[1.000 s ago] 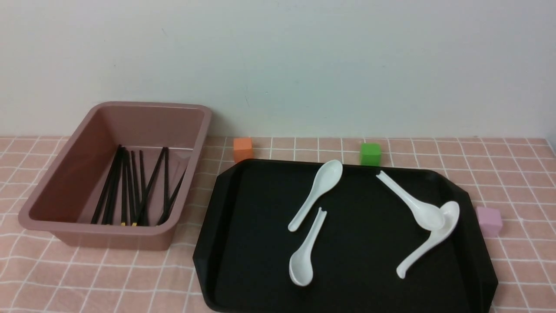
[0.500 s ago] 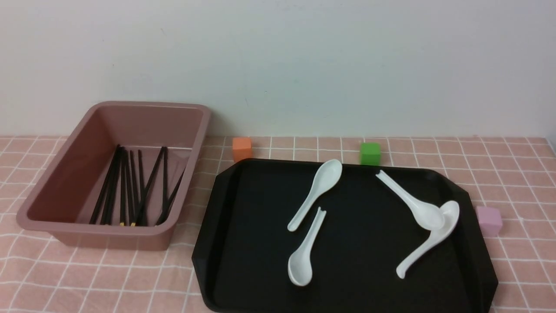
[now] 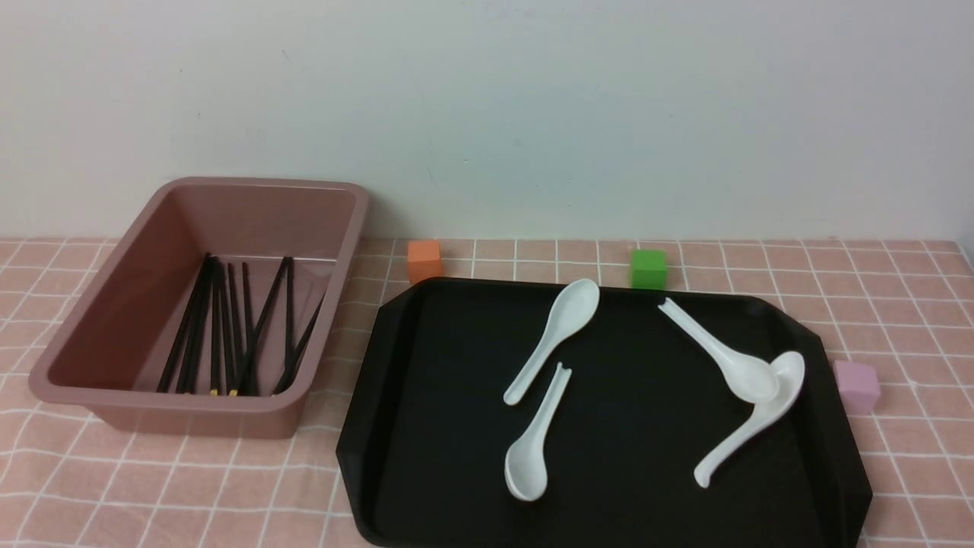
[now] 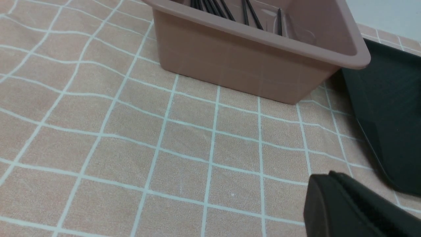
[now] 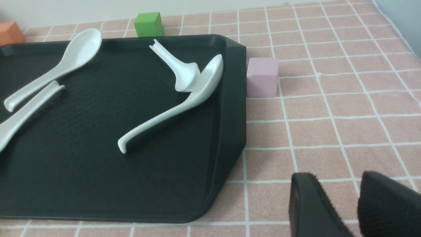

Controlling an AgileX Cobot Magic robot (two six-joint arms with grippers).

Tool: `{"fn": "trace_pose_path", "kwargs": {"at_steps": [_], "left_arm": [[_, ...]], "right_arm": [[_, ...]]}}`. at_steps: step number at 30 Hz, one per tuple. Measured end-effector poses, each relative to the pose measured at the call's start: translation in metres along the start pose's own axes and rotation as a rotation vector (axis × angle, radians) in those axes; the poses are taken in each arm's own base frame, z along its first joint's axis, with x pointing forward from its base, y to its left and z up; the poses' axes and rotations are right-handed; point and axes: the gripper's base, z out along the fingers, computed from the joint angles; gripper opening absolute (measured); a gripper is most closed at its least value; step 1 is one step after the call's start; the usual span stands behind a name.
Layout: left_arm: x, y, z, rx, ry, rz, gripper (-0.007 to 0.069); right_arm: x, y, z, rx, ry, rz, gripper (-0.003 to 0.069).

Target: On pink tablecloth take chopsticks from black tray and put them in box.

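The chopsticks (image 3: 236, 335) all lie inside the box (image 3: 106, 335), a loose bundle with long axes running roughly 12 to 6 o'clock in the front view, yellow bands at the near ends; in that view the box sits at 9 o'clock from the black tray (image 3: 426, 426) on the pink tablecloth (image 3: 898, 304). The tray carries only four white spoons (image 3: 552, 339), so the task looks finished and no pick appears to remain. The left gripper (image 4: 348, 210) is nearer the box, hovering over bare cloth just off the box's near corner; only one dark finger is clear, but it is shut on nothing. The right gripper (image 5: 357, 207) hangs beside the tray's near right corner, fingers slightly parted and empty. Neither arm appears in the front view. Orange, green and pale pink cubes (image 3: 856, 387) stand around the tray.
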Motion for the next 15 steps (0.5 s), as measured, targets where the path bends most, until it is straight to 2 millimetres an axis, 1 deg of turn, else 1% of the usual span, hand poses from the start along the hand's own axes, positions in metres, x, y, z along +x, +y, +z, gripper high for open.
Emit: {"fn": "trace_pose_path", "kwargs": {"at_steps": [15], "left_arm": [[0.0000, 0.0000, 0.0000, 0.000, 0.000, -0.001, -0.0004]], "right_arm": [[0.0000, 0.0000, 0.0000, 0.000, 0.000, 0.000, 0.0240]]}}
